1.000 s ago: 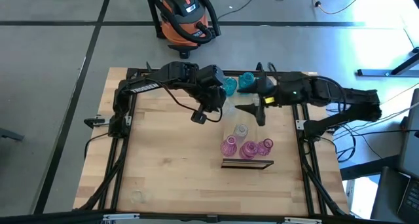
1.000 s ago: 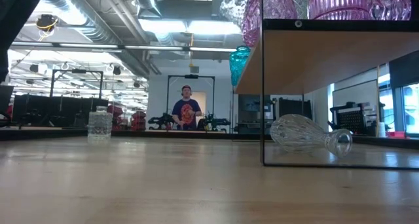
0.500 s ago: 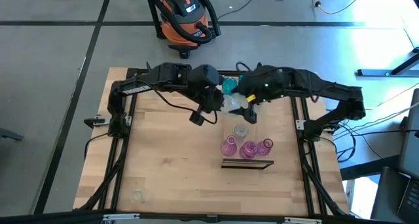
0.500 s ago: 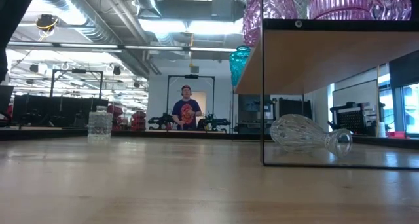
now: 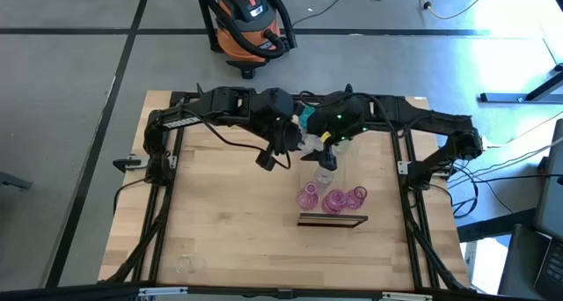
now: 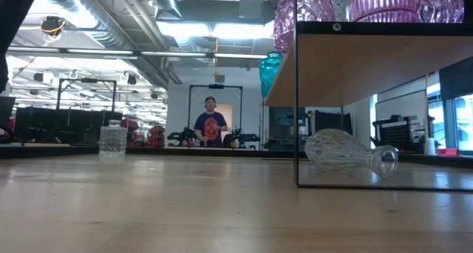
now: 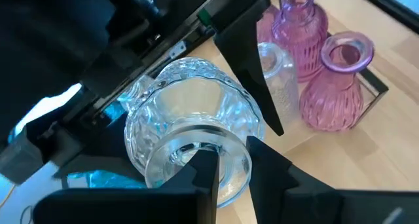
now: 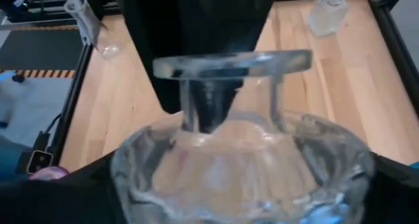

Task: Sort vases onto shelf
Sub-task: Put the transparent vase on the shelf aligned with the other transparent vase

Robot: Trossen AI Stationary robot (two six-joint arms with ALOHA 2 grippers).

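Observation:
My left gripper (image 5: 296,141) is shut on a clear glass vase (image 5: 310,143), held up over the far part of the shelf (image 6: 355,57). My right gripper (image 5: 325,143) is open, with its fingers on either side of that vase's round body (image 8: 236,171). On the shelf stand three pink vases (image 5: 332,198), a clear one (image 5: 324,173) and teal ones (image 5: 308,116). Another clear vase (image 6: 347,153) lies on its side on the table under the shelf. My left gripper holds the clear vase by the rim of its mouth (image 7: 232,168), one finger (image 7: 204,175) inside the mouth and one (image 7: 268,160) outside. The vase is lifted clear and is tilted about halfway between upright and level, mouth up toward this gripper. My right gripper's finger (image 7: 252,73) lies close along the vase's body; I cannot tell whether it touches.
A small clear jar (image 6: 112,142) stands on the table's left part, and a clear vase (image 5: 183,264) sits near its near-left corner. The shelf's dark end (image 5: 332,220) faces the near edge. A person (image 6: 211,127) stands far behind the table; a vacuum (image 5: 249,19) is on the floor.
My right gripper has moved toward the table's left, up to the clear vase in my left gripper, and its open fingers now stand around the vase's body. My left gripper has kept its hold nearly in place.

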